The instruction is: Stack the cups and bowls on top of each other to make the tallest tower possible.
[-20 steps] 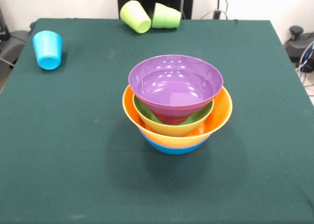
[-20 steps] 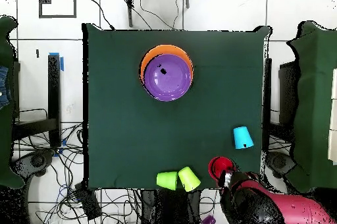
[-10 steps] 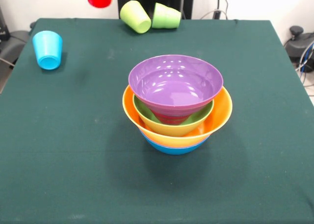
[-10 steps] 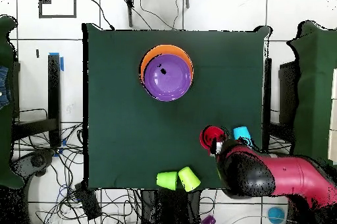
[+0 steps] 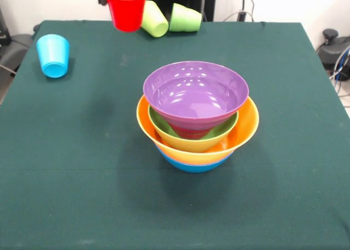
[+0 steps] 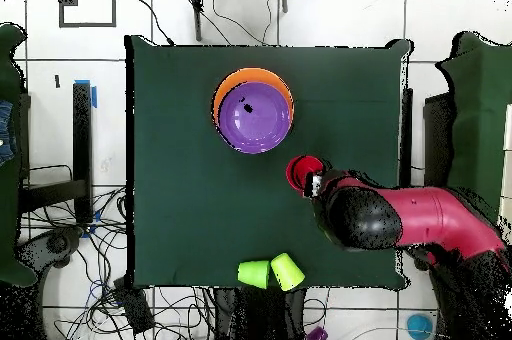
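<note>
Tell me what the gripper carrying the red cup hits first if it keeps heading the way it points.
Most likely the tower: overhead, the gripper with the red cup points toward its top purple bowl. Height is unclear; it may pass above.

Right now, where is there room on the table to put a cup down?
The green cloth in front of the bowl tower is bare, and so is the right side of the table. The far edge is crowded: a sky blue cup, and the yellow-green cup beside the green cup.

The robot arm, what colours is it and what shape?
In the overhead view the arm is a thick, rounded red tube with a big black bulge at the end nearest the bowls. A small white and grey part sits at its tip.
</note>
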Robot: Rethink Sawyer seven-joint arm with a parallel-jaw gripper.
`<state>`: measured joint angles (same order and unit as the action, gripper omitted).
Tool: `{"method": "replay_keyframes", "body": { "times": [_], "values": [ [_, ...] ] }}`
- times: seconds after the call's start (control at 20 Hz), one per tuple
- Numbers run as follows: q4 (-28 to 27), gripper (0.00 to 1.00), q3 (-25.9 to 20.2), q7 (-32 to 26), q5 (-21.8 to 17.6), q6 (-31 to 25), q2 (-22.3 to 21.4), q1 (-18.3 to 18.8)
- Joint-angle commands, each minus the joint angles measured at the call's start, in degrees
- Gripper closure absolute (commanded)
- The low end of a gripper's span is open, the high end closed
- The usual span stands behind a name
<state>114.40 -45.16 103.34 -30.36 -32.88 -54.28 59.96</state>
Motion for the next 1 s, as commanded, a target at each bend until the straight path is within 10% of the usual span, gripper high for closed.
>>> {"method": "replay_keyframes", "body": {
  "times": [0.05,1.0],
  "values": [
    [-10.15,1.00,4.79,3.02,1.06,-4.80,7.77,-6.53],
    [-15.80,1.00,7.52,2.73,2.25,-3.39,12.30,-13.34]
  ]
}}
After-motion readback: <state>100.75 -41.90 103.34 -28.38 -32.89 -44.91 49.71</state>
